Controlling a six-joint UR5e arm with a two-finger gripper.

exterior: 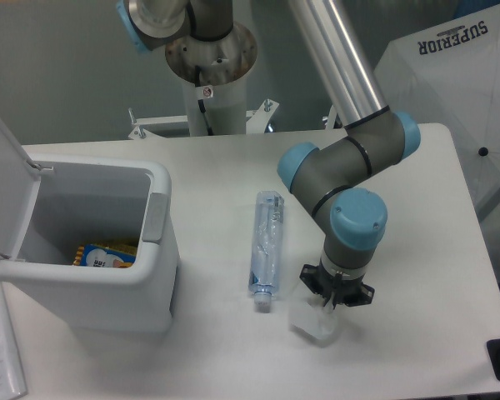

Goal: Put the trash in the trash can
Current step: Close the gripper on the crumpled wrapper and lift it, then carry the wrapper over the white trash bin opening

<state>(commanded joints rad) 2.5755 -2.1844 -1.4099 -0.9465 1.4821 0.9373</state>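
White desk (417,192), open trash can (92,250) at left with a colourful packet (107,254) inside, crushed clear bottle (266,248) lying at centre, jaws (332,302) pointing down lower right, apparently pinched on the crumpled wrapper (312,321), just right of the bottle's cap end

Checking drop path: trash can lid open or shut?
Open. The trash can shows its inside, a colourful packet at the bottom; the lid stands up.

The trash can (154,250), white with a grey latch tab, stands open, its lid raised. To its right, well apart, the clear bluish bottle (267,247) lies flat. Just right of the bottle's cap sits the crumpled clear wrapper (314,323).
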